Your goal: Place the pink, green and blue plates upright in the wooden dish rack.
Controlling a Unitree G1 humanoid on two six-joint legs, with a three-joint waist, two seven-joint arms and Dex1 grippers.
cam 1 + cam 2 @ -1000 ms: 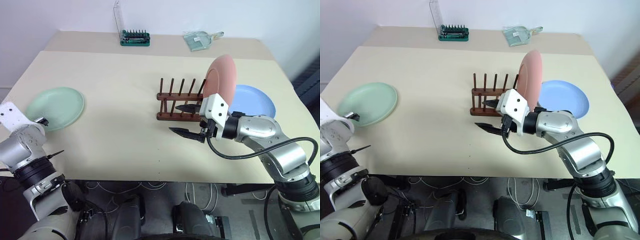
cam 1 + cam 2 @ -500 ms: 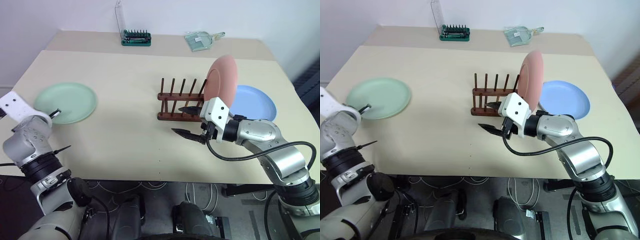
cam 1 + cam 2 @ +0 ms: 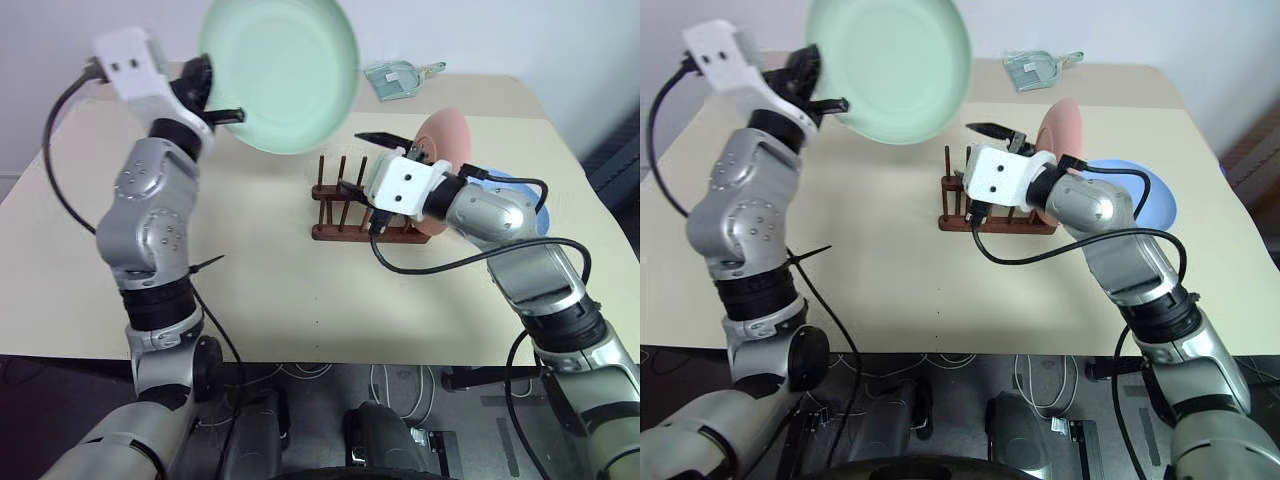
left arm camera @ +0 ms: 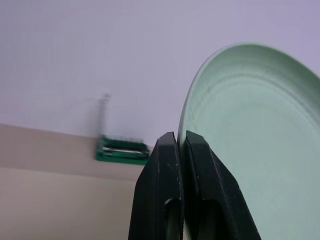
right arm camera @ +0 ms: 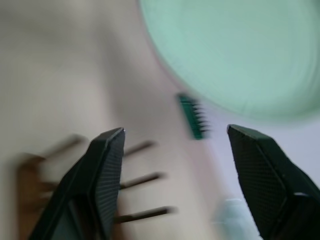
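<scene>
The left gripper point(image 4: 180, 145) pinches the rim of the green plate point(image 4: 255, 150), its two black fingers point(image 4: 157, 195) pressed on either side of the edge; the plate shows its broad inner face against a pale wall. Beyond, a green bit holder point(image 4: 122, 150) sits on the beige table point(image 4: 55, 200).

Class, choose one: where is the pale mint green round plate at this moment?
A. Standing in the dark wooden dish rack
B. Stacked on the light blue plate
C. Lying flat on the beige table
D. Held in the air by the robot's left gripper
D: the left gripper has its jaws shut on the rim of the pale mint green round plate, raised above the table.
</scene>
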